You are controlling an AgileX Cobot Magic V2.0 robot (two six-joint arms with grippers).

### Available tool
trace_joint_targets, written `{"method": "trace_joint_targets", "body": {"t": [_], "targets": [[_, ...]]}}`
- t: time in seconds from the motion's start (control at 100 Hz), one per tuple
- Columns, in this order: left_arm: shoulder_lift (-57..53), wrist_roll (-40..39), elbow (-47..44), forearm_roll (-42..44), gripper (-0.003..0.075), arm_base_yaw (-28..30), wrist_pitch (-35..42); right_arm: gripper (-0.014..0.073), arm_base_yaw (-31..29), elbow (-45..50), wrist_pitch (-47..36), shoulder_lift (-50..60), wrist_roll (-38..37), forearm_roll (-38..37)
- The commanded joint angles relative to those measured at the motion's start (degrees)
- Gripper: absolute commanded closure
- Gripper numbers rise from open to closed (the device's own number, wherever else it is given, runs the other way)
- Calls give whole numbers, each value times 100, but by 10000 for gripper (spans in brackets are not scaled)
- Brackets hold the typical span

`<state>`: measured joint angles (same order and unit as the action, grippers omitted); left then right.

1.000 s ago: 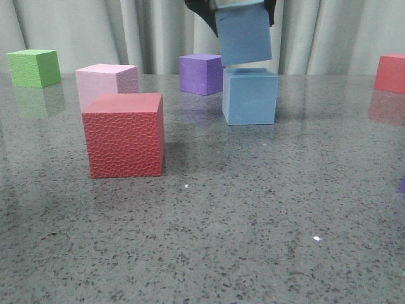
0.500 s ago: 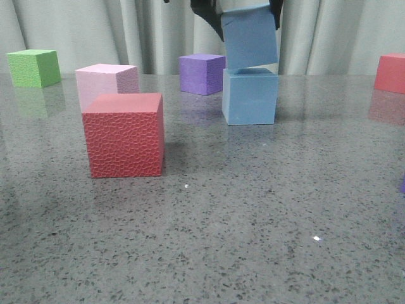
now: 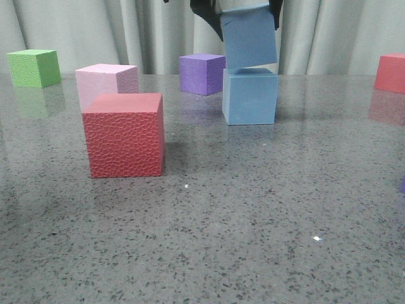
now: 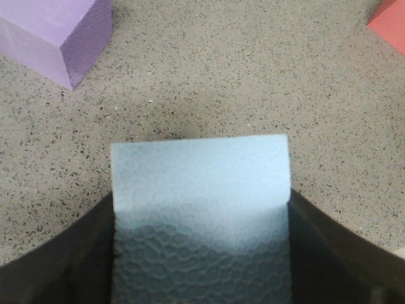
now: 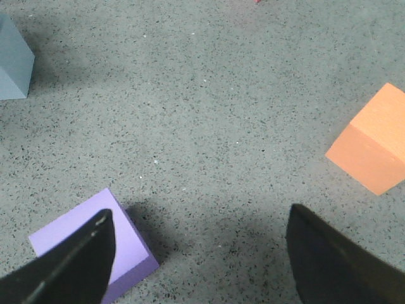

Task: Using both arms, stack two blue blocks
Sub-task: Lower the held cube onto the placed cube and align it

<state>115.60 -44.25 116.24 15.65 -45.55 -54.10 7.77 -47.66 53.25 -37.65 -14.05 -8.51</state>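
Unmoved since, held blue block (image 3: 249,38) (tilted) tops lower blue block (image 3: 250,96)

Front view: a low camera near table height, facing forward across the speckled table (image 3: 253,240) toward the curtain (image 3: 95,31). Left wrist view: looks steeply down from close above, between the left gripper (image 4: 201,253) fingers, onto a blue block (image 4: 201,190); it shares the purple cube (image 4: 54,31) and blue block (image 3: 249,37) with the front view. Right wrist view: looks down from higher above the table (image 5: 221,114), between the right gripper (image 5: 199,259) fingers.
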Motion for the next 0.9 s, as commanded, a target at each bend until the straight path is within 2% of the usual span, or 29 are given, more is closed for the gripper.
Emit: {"method": "trace_joint_targets", "body": {"t": [0.0,0.89], "targets": [[-349,-57,192,104,426,-54,292,36,-25,-134,-373,-1,46,-71],[-239,-57,192,149,426,-43,216,36,-25,-134,-373,-1,46,-71]]}}
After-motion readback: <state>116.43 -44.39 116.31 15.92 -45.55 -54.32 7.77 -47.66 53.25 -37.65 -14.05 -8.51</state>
